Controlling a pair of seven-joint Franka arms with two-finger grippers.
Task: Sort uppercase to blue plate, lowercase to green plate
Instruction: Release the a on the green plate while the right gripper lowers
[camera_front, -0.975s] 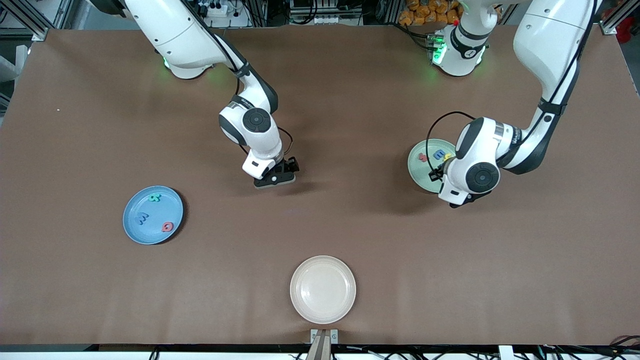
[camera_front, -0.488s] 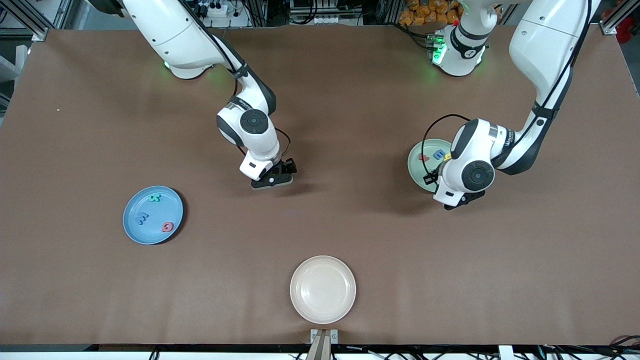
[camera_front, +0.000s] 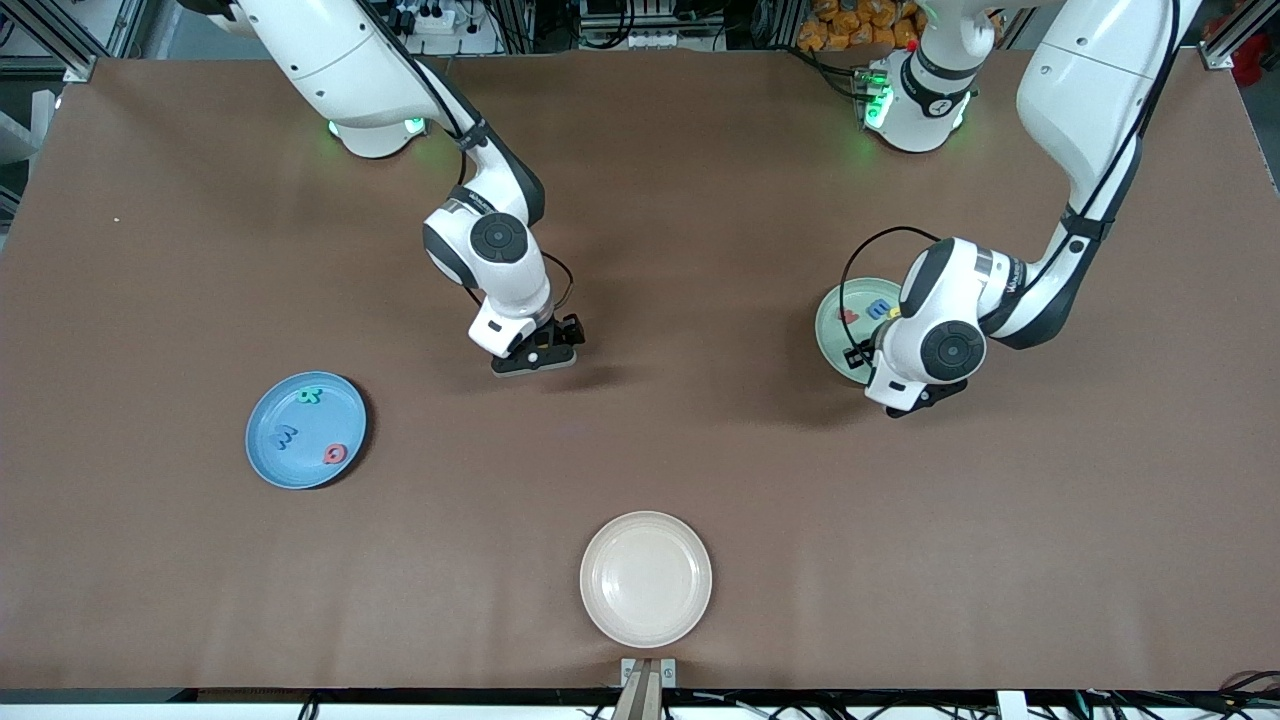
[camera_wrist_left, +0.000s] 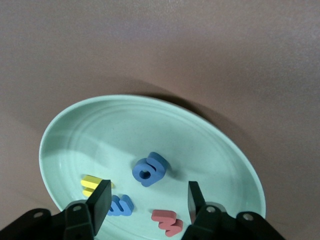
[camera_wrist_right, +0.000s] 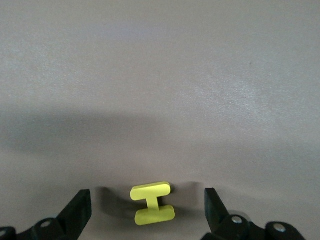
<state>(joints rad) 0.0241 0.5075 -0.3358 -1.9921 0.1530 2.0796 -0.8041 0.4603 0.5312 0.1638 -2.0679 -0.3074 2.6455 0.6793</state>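
The small flat yellow letter H (camera_wrist_right: 152, 203) lies on the brown desk (camera_front: 700, 450), alone, about midway between the two plates of the sorting. My right tool (camera_wrist_right: 147, 207) hangs just over it with the fingers spread wide — one finger on each side of the letter, not touching it, and nothing is grasped.

The round pale mint-green plate (camera_wrist_left: 200, 135) stands toward my left arm's end of the desk. In it I see four small flat letters: a blue rounded e (camera_wrist_left: 149, 169) near the middle, a yellow h (camera_wrist_left: 94, 184), a second blue letter (camera_wrist_left: 121, 205) just beside the yellow one, and a small red w (camera_wrist_left: 168, 221). My left tool (camera_wrist_left: 147, 200) is low over this plate, its fingers apart and released, with no letter between them.

The round sky-blue plate (camera_front: 270, 450) stands toward my right arm's end of the desk, well apart from both tools. It carries a teal letter R (camera_front: 310, 396), a blue W (camera_front: 284, 436) and a red Q (camera_front: 335, 454) — all three lie flat and separate from each other.

A round cream-white plate (camera_front: 646, 578) is nearer to the front camera than everything else, and it carries nothing.
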